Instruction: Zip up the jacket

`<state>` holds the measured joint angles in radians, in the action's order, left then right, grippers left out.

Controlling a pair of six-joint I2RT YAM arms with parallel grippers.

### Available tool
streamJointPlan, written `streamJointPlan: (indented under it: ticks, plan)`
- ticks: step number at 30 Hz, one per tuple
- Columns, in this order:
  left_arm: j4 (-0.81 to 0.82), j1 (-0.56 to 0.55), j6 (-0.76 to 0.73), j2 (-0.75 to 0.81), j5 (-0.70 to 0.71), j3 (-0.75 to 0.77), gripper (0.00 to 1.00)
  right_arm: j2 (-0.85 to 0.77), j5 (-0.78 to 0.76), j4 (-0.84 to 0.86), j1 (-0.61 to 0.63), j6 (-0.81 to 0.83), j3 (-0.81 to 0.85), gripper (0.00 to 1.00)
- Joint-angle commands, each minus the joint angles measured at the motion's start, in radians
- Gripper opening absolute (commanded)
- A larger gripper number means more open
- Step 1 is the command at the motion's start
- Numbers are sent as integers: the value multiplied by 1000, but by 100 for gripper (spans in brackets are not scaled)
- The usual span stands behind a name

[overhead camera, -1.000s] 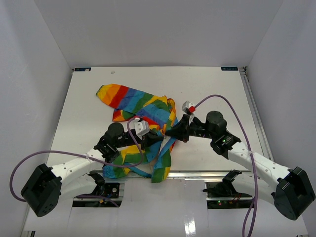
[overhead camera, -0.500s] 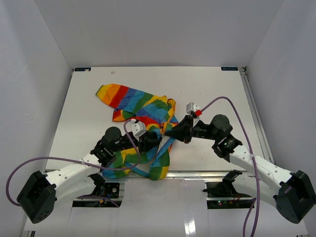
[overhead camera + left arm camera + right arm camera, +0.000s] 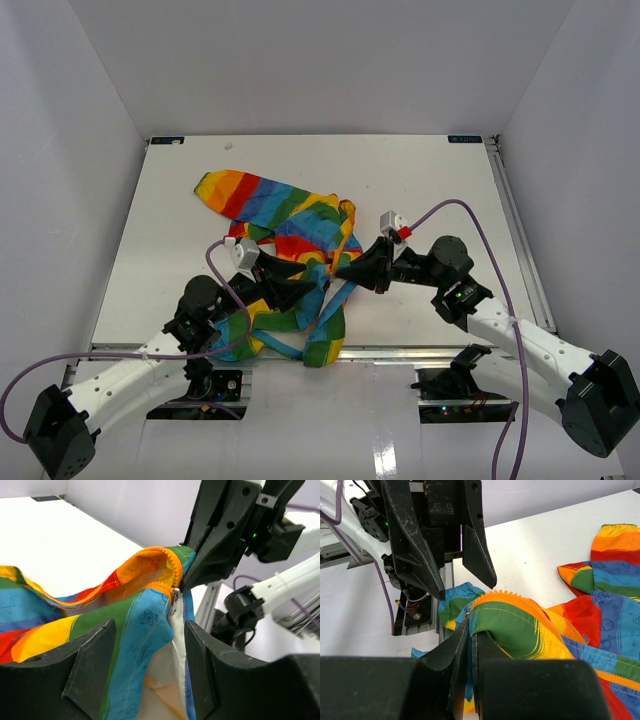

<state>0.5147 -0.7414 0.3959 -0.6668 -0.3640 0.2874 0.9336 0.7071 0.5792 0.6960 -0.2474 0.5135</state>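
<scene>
The rainbow-striped jacket (image 3: 268, 200) lies crumpled mid-table, one sleeve stretched to the back left. My right gripper (image 3: 340, 270) is shut on a raised fold of its front edge. In the right wrist view (image 3: 470, 627) the jaws pinch fabric beside the orange zipper teeth (image 3: 520, 600) and a small metal slider (image 3: 468, 615). My left gripper (image 3: 303, 285) faces it from the left. In the left wrist view (image 3: 150, 672) its fingers (image 3: 95, 665) stand apart, with blue fabric and white lining of the jacket (image 3: 135, 625) hanging loosely between them. The slider (image 3: 174, 602) shows just ahead.
The white table (image 3: 430, 180) has a metal rail along its front edge (image 3: 400, 352) and another down its right side (image 3: 512, 220). Purple cables loop off both arms (image 3: 470, 215). White walls close in the back and sides.
My left arm has drawn back slightly to the left and upwards, its gripper still at the jacket's front. My right gripper has shifted slightly right, still holding the fold.
</scene>
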Motion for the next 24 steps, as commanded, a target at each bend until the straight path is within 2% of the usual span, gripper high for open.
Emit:
streamJointPlan:
  ticks: [1,7,17,24]
  plan:
    - [57,5,179,-35,25,4,68,-30,6,68,7,2,8,8]
    - [42,5,271,-84,23,33,75,-37,6,64,5,7,3,8]
    - [196,5,300,-104,23,-7,74,-32,8,71,7,4,-1,8]
    - [205,5,319,-163,-21,18,72,-31,7,74,7,3,0,8]
